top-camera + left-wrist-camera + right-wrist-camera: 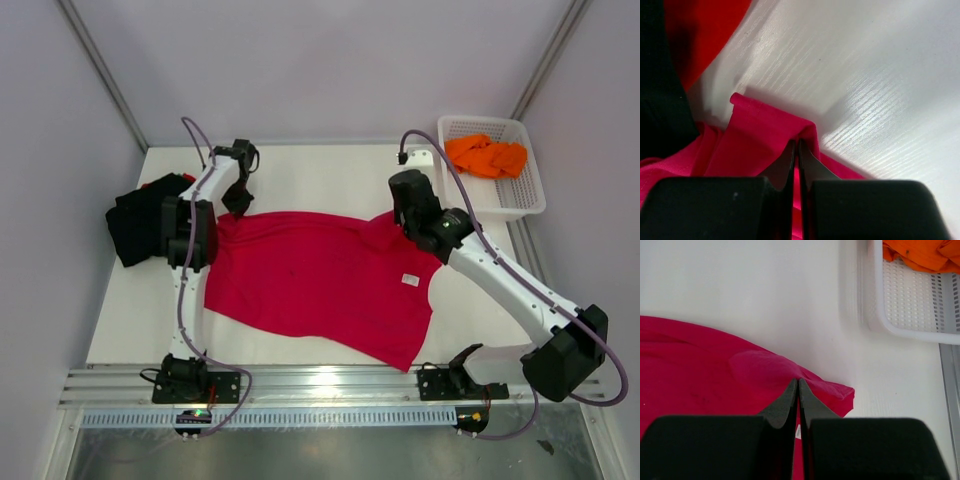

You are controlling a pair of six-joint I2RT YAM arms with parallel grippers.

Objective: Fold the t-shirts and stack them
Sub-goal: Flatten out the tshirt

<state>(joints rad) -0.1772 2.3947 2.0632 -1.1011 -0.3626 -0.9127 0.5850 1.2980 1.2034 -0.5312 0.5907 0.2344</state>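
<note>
The crimson t-shirt [320, 285] was spread flat on the tabletop [330, 170], its far left corner pinched in the clenched left claw [796, 143] and its far right corner in the clenched right claw [797, 382]. An orange t-shirt [485, 155] was heaped in the basket [512, 197].

Four t-shirts are showing: one crimson t-shirt [320, 285], one black t-shirt [135, 225], one red t-shirt [705, 30], one orange t-shirt [487, 155]. One white mesh basket [527, 192] is sitting on one table [330, 178]. Two arms are each carrying one pincer: left pincer [796, 142], right pincer [798, 382].
</note>
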